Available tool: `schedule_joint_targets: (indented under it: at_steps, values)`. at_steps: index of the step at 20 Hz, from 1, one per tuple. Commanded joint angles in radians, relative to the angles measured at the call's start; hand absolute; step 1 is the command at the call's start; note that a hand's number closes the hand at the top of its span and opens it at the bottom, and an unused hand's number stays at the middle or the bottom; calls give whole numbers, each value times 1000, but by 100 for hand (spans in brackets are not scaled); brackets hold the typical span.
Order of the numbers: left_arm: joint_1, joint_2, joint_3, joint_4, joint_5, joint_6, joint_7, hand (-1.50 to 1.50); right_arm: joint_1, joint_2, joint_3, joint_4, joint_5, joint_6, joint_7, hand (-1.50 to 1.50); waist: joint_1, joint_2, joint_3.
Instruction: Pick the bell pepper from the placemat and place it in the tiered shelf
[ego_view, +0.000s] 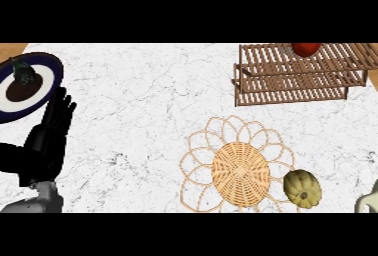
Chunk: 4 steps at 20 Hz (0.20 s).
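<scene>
Red bell pepper (306, 48) ×1 on tiered shelf (295, 75) ×1, far right of left hand (53, 125) | fingers straight, holding nothing | placemat (238, 170) ×1 | plate (46, 64) ×1 just above hand

Bright even light across the white marble counter (148, 100), no glare, barely any shadows, soft blur throughout, edges slightly stretched

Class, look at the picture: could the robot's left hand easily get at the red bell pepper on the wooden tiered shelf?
Probably not: the left hand rests open at the far left, while the red bell pepper sits on the wooden tiered shelf far right.
</scene>
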Motion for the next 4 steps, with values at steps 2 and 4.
schedule_joint_targets:
  at_steps: [2,4]
  values:
    - [-28,-5,-9,21,-7,-6,14,0,68,-69,-42,48,-82,54,-71,-150,7,2,0]
    - [-11,-24,-27,-2,-32,19,17,0,120,-95,-69,82,-112,112,-111,-150,5,1,0]
